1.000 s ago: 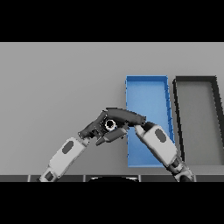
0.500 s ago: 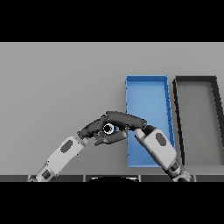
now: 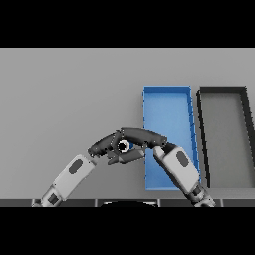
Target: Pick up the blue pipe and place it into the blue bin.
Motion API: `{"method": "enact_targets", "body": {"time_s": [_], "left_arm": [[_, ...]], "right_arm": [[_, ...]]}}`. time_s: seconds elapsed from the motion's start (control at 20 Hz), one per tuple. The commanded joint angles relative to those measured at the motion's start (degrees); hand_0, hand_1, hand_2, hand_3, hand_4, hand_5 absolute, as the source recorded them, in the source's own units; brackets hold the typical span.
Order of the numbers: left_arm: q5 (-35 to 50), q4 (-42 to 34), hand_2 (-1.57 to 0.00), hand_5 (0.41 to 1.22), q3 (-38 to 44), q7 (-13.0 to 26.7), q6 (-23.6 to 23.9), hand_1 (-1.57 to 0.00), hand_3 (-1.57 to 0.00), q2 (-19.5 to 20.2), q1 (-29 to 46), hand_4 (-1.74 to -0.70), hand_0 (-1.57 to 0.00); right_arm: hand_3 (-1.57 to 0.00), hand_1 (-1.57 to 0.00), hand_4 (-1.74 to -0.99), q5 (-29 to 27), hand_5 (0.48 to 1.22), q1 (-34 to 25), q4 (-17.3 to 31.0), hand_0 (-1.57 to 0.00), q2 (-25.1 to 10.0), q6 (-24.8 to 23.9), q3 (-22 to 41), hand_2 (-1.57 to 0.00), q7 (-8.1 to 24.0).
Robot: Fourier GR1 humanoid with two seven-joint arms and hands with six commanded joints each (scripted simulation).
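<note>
My right hand (image 3: 142, 139) fingers are clamped on the blue pipe (image 3: 124, 146) beside the left hand (image 3: 107, 145); the blue bin (image 3: 168, 102) is unfilled.

Table (image 3: 69, 89): plain mid grey, no pattern. Bin (image 3: 167, 90) right of centre: bright blue, walls slightly darker. Far-right bin (image 3: 221, 90): black rim, dull grey floor. Both hands dark charcoal: left hand (image 3: 102, 145), right hand (image 3: 142, 135). Forearms white with dark grey oval patches. Between the hands, a small pale ring (image 3: 123, 146).
</note>
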Motion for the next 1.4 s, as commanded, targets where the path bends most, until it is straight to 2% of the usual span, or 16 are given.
{"method": "enact_targets", "body": {"time_s": [0.0, 0.05, 0.1, 0.15, 0.2, 0.3, 0.45, 0.55, 0.65, 0.8, 0.85, 1.0, 1.2, 1.35], "left_arm": [[0.17, 0.02, -0.07, 0.719, -0.03, 0.07, 0.33, -0.07, -0.03, -0.44, -0.07, -0.83, -0.08], [0.39, 0.68, -0.06, 0.689, 0.25, -0.6, 0.29, -0.05, -0.02, -0.58, -0.44, -0.83, -0.07], [1.04, 0.48, -0.04, 0.659, 0.57, -0.65, -0.03, -0.04, -0.02, -0.28, -0.26, -0.83, -0.05], [1.76, 0.59, -0.04, 0.636, 0.88, 0.7, 0.17, -0.03, -0.01, -0.65, -0.12, -0.84, -0.04], [2.33, 0.38, -0.03, 0.623, 0.98, 3.56, 0.56, -0.03, -0.01, -0.88, 0.28, -0.85, -0.03], [3.38, -0.5, -0.02, 0.612, 1.48, 5.96, 0.73, -0.02, -0.01, -0.3, 1.11, -0.87, -0.02], [2.81, -0.52, -0.01, 0.572, 1.06, 6.55, 1.18, -0.01, 0.0, -0.45, 1.66, -0.88, -0.01], [2.71, -0.63, -0.01, 0.543, 0.84, 6.8, 1.15, 0.0, 0.0, -0.47, 1.83, -0.87, -0.01], [2.61, -1.36, 0.0, 0.529, 0.68, 5.72, 0.87, 0.0, 0.0, 0.2, 2.47, -0.87, 0.0], [2.87, -1.97, 0.0, 0.509, 0.63, 7.23, 1.37, 0.0, 0.0, -0.12, 2.43, -0.87, 0.0], [2.26, -1.28, 0.0, 0.503, 0.38, 7.51, 1.55, 0.0, 0.0, -0.34, 2.27, -0.86, 0.0], [2.08, -2.13, 0.0, 0.486, 0.18, 6.43, 1.35, 0.0, 0.0, 0.17, 2.79, -0.87, 0.0], [2.42, -2.44, 0.0, 0.484, 0.27, 7.77, 1.16, 0.0, 0.0, 0.34, 2.57, -0.86, 0.0], [2.34, -2.21, 0.0, 0.481, 0.59, 8.19, 1.21, 0.0, 0.0, 0.79, 2.48, -0.84, 0.0]], "right_arm": [[-1.57, -1.57, -1.485, -0.08, 1.219, -1.14, 0.01, -1.57, 0.29, -0.46, -0.71, -1.57, 2.13], [-1.57, -1.57, -1.485, 0.19, 1.219, -0.7, -0.26, -1.57, 0.64, -0.27, -0.61, -1.57, 2.13], [-1.57, -1.57, -1.485, 0.03, 1.219, -0.14, -1.02, -1.57, 0.0, 0.0, -1.22, -1.57, 0.34], [-1.57, -1.57, -1.487, 1.08, 1.22, -0.21, -0.12, -1.57, 0.47, 0.02, -1.11, -1.57, -0.71], [-1.57, -1.57, -1.488, 1.19, 1.22, -0.12, -0.22, -1.57, 1.34, -0.41, -0.57, -1.57, -0.26], [-1.57, -1.57, -1.491, 0.45, 1.22, 0.05, -0.15, -1.57, 1.27, -0.69, -1.24, -1.57, -0.69], [-1.57, -1.57, -1.492, -11.08, 1.221, -2.05, -0.27, -1.57, 2.68, -4.04, -3.13, -1.57, 6.61], [-1.57, -1.57, -1.493, -18.71, 1.221, -4.32, -0.22, -1.57, 2.15, -6.96, -4.88, -1.57, 10.81], [-1.57, -1.57, -1.494, -23.29, 1.221, -6.48, -0.2, -1.57, 1.61, -9.43, -5.94, -1.57, 13.25], [-1.57, -1.57, -1.492, -27.1, 1.221, -12.71, -1.13, -1.57, -0.42, -14.47, -7.71, -1.57, 15.19], [-1.57, -1.57, -1.493, -27.85, 1.221, -15.23, -1.24, -1.57, -1.32, -16.26, -8.29, -1.57, 15.18], [-1.57, -1.57, -1.495, -28.71, 1.221, -22.88, 1.58, -1.57, -4.49, -15.48, -11.72, -1.57, 12.03], [-1.57, -1.57, -1.497, -24.97, 1.221, -29.45, 10.21, -1.57, -8.38, -18.91, -17.37, -1.57, 7.33], [-1.57, -1.57, -1.498, -20.62, 1.221, -31.27, 16.89, -1.57, -11.55, -20.06, -19.72, -1.57, 6.25]]}}
